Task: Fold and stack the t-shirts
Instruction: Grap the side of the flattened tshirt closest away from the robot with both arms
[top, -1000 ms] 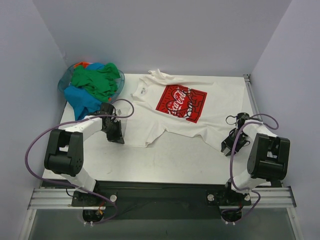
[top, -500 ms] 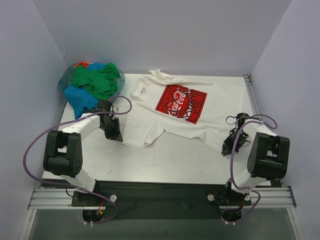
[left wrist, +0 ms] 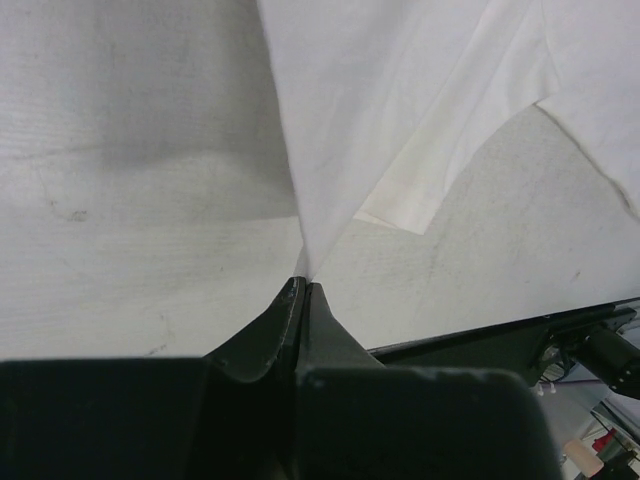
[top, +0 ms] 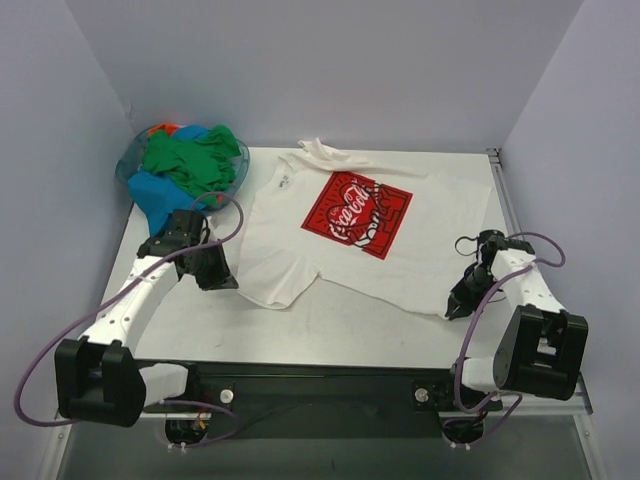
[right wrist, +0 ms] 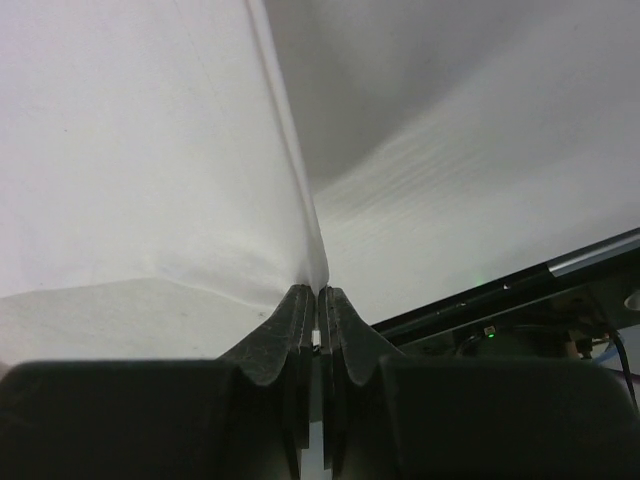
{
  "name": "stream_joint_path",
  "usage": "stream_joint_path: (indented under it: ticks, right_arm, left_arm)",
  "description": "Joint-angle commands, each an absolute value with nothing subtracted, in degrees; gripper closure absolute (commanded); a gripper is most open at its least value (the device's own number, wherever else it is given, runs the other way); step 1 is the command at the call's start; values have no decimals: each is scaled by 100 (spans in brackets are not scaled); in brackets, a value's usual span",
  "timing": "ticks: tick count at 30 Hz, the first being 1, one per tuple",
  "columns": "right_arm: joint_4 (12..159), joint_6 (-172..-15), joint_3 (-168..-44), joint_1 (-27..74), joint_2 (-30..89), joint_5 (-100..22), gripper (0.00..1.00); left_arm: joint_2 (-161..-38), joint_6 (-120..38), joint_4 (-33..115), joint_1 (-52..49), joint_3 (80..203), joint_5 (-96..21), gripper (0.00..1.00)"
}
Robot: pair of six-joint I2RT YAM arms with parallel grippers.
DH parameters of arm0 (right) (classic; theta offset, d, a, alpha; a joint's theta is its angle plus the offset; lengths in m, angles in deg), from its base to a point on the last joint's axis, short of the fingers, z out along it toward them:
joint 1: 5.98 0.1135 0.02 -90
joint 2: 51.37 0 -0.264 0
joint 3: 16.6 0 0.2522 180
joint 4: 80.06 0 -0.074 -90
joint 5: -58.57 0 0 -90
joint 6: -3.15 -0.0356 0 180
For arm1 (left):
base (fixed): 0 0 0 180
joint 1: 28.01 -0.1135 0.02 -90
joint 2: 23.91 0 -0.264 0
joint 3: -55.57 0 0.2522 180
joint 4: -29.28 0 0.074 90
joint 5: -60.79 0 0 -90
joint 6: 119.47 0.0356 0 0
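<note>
The white t-shirt (top: 350, 225) lies spread on the table (top: 340, 325), collar toward nine o'clock, hem toward three. Left gripper (top: 228, 282) pinches its seven-o'clock edge, right gripper (top: 451, 313) its five-o'clock hem corner; cloth runs toward twelve.

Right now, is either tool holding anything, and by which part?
Both hold the white t-shirt: the left tool pinches its near-left edge, and the right tool pinches its near-right corner.
</note>
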State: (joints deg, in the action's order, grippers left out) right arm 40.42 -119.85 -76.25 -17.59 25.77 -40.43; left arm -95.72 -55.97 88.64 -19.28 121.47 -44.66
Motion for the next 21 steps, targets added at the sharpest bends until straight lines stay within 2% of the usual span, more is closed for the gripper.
stream_joint_path:
  ticks: [1,11,21]
  right_arm:
    - [3283,-11937,-7528,-1670,2316,-3908,100]
    - [2686,-11946,-7439,-1213,1841,-3759,100]
    - [2263,-11911,-7580,-1125,1454,-3715,100]
  left_arm:
    - [-9063,-5821,9409,-1975,12084,-4451,100]
    - [-7815,-6094,10560,-1975,12127,-4345,100]
    - [-7751,-6199,10843,-1975,12671,-4609,100]
